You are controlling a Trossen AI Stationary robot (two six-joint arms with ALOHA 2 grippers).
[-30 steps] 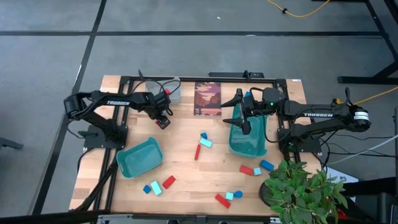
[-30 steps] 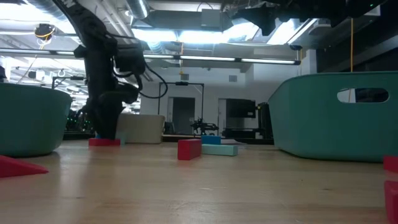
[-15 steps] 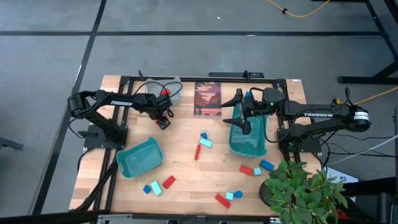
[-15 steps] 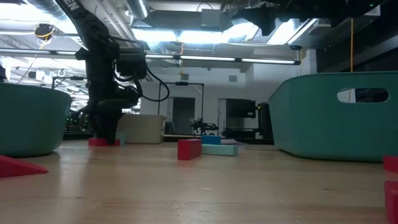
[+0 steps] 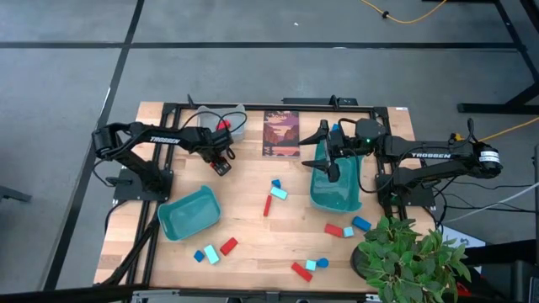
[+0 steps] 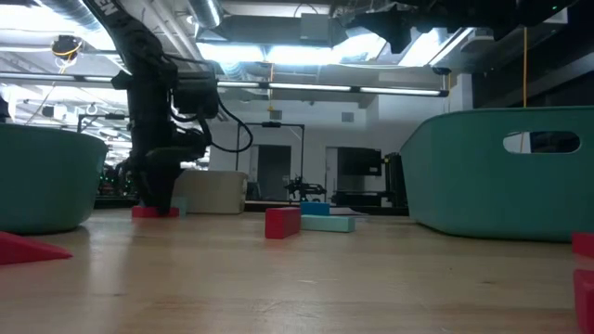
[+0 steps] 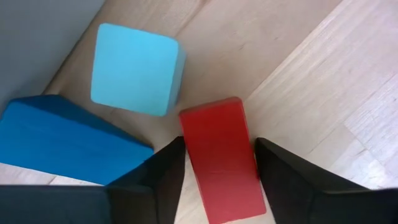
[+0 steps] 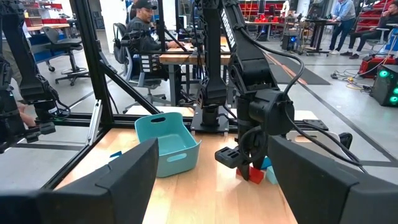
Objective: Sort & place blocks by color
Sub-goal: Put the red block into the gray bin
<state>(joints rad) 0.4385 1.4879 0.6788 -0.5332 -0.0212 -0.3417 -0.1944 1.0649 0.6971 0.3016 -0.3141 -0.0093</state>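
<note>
My left fingers (image 7: 217,171) are straddling a red block (image 7: 222,158) on the surface (image 7: 323,81), not yet clamped; right fingers (image 8: 205,180) wide.

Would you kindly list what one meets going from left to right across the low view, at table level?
Teal bin → small red block under the left gripper → upright red block → flat light cyan bar → large teal bin with a handle slot.
</note>
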